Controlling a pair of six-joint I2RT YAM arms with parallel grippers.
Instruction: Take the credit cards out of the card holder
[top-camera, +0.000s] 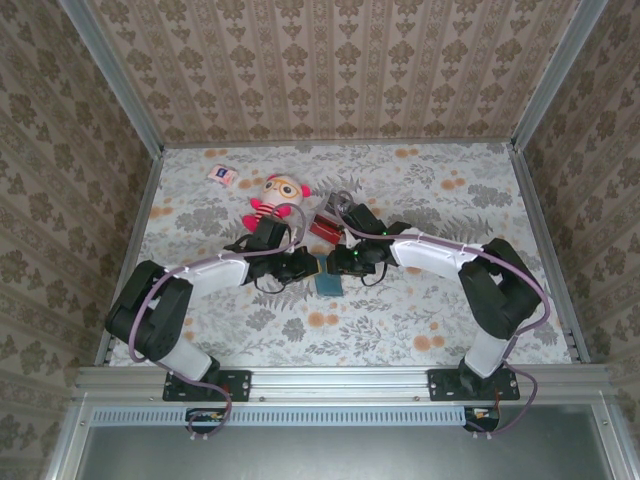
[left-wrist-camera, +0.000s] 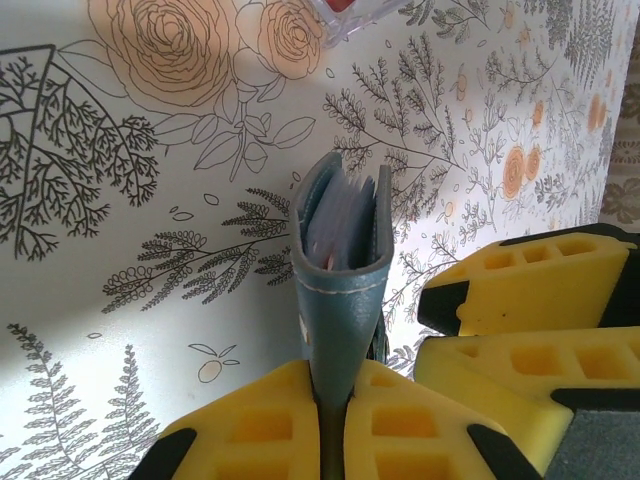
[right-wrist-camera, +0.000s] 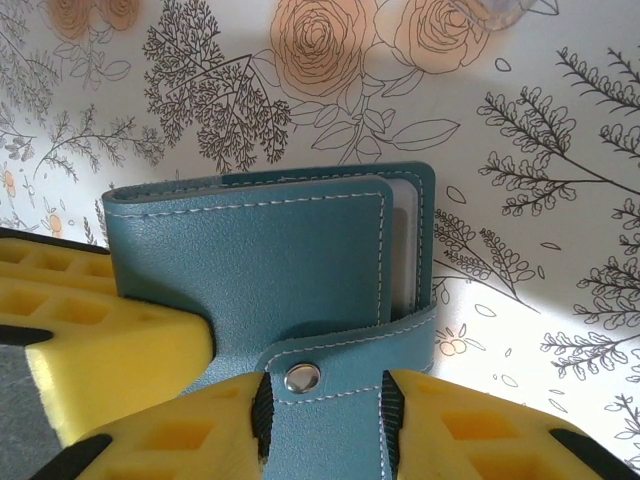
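Left hand (left-wrist-camera: 330, 425) is pressed together, pinching the near edge of the card holder (left-wrist-camera: 340, 270). The covers are slightly parted, with pale sleeves between them. The holder sits mid-desk (top-camera: 400, 320) between both hands. Right hand (right-wrist-camera: 328, 420): its fingers stand apart, flanking the snap strap (right-wrist-camera: 330, 375); cannot tell if it grips. Beyond the holder lie a red pile (top-camera: 325, 228), a doll (top-camera: 277, 197) and a packet (top-camera: 222, 174).

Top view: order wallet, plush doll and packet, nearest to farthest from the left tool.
1. Teal soft folding wallet, gripped by the left tool, centre.
2. Red-and-pink plush doll, beyond, slightly left.
3. Small white-pink packet, far back left.
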